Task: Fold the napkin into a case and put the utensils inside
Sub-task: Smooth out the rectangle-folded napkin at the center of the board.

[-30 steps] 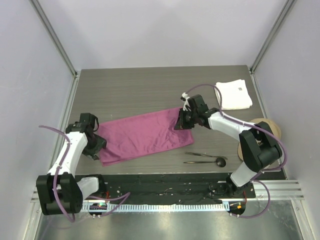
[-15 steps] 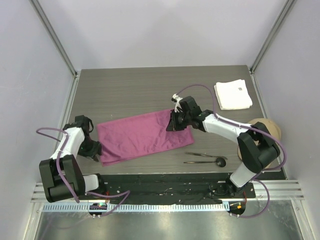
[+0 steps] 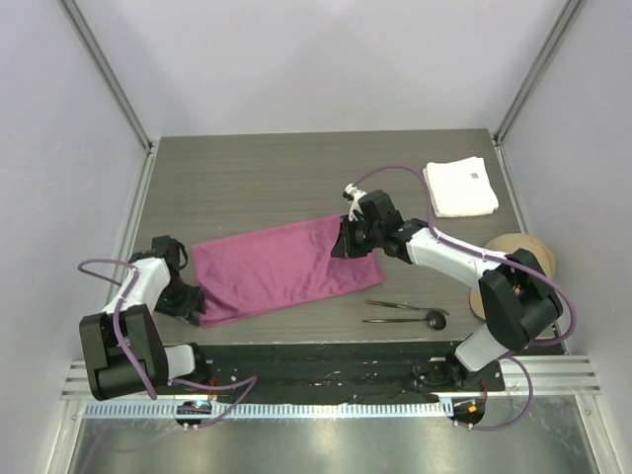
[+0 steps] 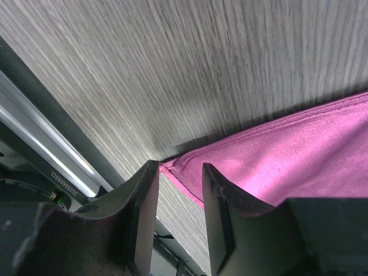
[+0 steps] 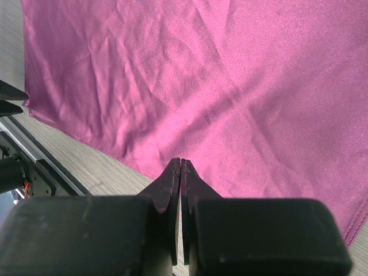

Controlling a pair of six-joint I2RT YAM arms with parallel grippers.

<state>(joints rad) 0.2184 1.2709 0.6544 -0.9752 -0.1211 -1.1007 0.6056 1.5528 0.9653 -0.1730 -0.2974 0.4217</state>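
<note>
The magenta napkin (image 3: 281, 267) lies flat as a wide strip on the table, and also shows in the left wrist view (image 4: 287, 155) and the right wrist view (image 5: 230, 86). My left gripper (image 3: 191, 302) (image 4: 179, 172) is open, its fingers either side of the napkin's near-left corner hem. My right gripper (image 3: 344, 247) (image 5: 180, 163) is shut and empty, its tips over the napkin's right part; I cannot tell whether they touch it. The two dark utensils (image 3: 400, 313) lie side by side to the near right of the napkin, the spoon's round black head (image 3: 434, 318) pointing right.
A folded white cloth (image 3: 461, 188) lies at the back right. A tan round object (image 3: 523, 259) sits at the right edge, partly behind my right arm. A black strip and a metal rail (image 3: 326, 360) run along the table's near edge.
My right gripper has risen slightly over the napkin's right part. My left gripper has come down at the napkin's near-left corner.
</note>
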